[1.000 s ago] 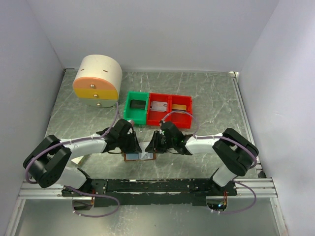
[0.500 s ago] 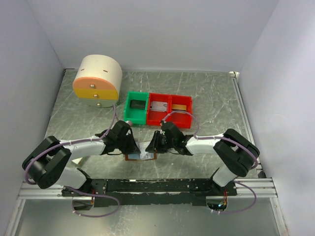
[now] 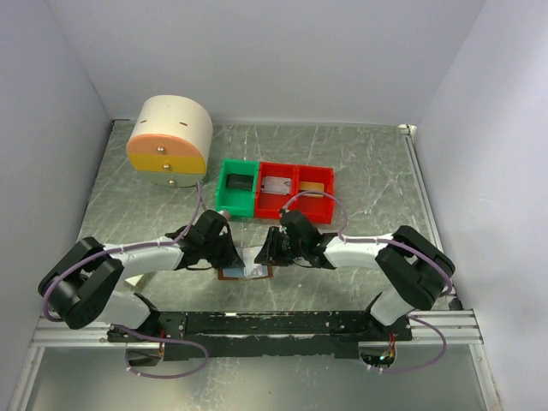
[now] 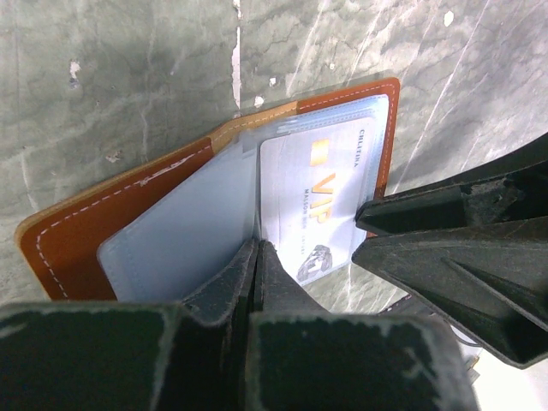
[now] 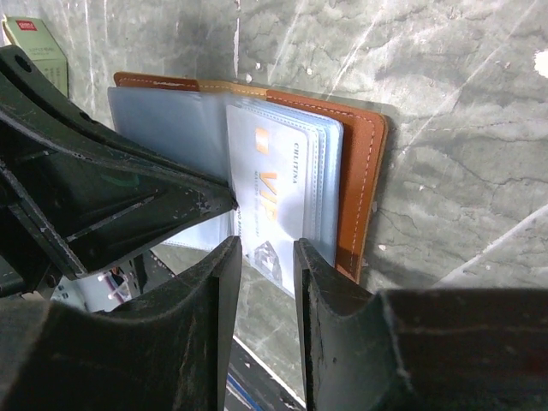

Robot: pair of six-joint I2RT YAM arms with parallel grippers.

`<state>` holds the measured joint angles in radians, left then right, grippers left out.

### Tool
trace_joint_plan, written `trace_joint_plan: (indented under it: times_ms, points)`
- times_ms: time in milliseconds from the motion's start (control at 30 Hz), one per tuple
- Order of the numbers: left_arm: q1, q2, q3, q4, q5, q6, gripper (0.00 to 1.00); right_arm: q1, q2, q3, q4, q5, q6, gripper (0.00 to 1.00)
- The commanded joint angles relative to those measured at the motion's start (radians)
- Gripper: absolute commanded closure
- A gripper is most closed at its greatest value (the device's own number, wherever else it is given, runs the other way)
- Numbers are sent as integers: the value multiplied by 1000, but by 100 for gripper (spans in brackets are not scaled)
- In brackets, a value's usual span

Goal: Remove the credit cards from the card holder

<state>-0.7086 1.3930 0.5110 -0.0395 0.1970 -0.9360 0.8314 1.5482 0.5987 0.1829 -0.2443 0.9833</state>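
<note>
Closing during the last second, the left tool (image 4: pixel 257 253) is now pinching the blue sleeve of the card holder (image 4: pixel 128 231) at its tips, probably steadying it on the table (image 4: pixel 128 68). The right tool (image 5: pixel 264 257), fingers apart, is straddling the card (image 5: pixel 276 201) directly ahead, not yet gripping.

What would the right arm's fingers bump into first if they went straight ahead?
Most likely the white VIP card. Its edge pokes out of the open card holder, right in front of the right fingers. Depth is hard to judge, though.
</note>
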Motion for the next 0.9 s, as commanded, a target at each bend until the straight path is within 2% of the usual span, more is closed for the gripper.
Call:
trace_joint_plan:
  times_ms: [0, 133, 467, 533, 767, 867]
  points:
    - [-3, -17, -24, -41, -33, 7, 92, -3, 35, 4, -45, 19, -21, 68]
    - [-2, -25, -30, 1, -9, 7, 72, -5, 39, -11, -25, 15, -11, 69]
    - [-3, 47, -26, 45, 22, -10, 68, -4, 50, -27, -1, -1, -3, 70]
    - [-2, 58, -42, 74, 36, -21, 70, -3, 53, -33, 10, -7, 2, 70]
    - [-3, 23, -31, 12, -9, -3, 92, -5, 43, -29, -25, 13, -7, 70]
    - [-3, -19, -19, -47, -48, 11, 93, -5, 39, -22, -47, 30, -14, 70]
